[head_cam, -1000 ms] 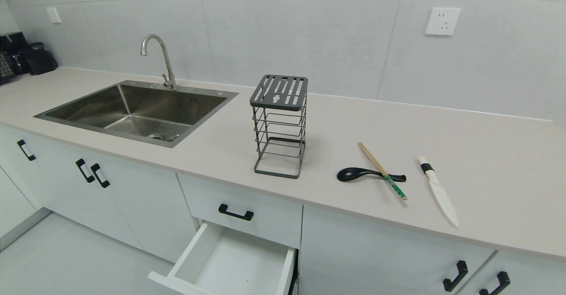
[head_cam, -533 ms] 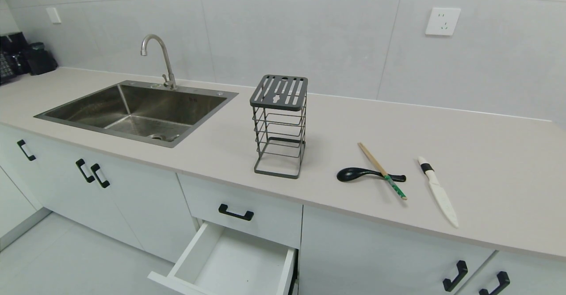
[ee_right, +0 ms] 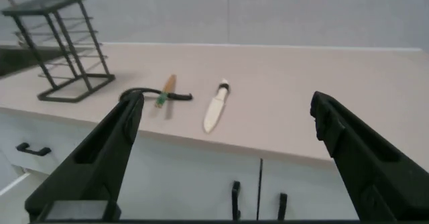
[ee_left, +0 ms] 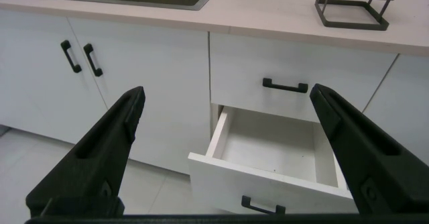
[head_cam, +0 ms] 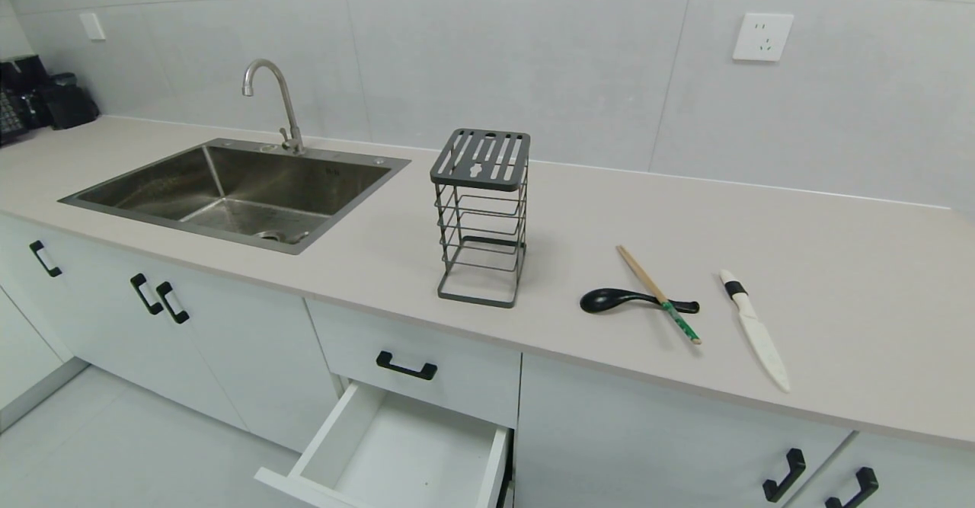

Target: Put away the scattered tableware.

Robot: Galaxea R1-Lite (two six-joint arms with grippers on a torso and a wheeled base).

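Right of a dark wire rack (head_cam: 481, 218) on the beige counter lie a black spoon (head_cam: 609, 299), a wooden chopstick (head_cam: 658, 294) resting across its handle, and a white knife (head_cam: 754, 328) with a black band. My left gripper (ee_left: 226, 93) is open and hangs in front of the cabinets, facing the pulled-out white drawer (ee_left: 275, 158). My right gripper (ee_right: 228, 100) is open too, below and in front of the counter edge, facing the knife (ee_right: 216, 108), the spoon (ee_right: 144, 93) and the chopstick (ee_right: 167, 88). The rack (ee_right: 64, 46) stands off to the side there.
A steel sink (head_cam: 236, 188) with a curved tap (head_cam: 278, 100) is set into the counter left of the rack. The open drawer (head_cam: 396, 451) juts out below the rack. Cabinet doors with black handles (head_cam: 784, 474) run under the counter. Dark appliances (head_cam: 38, 100) sit far left.
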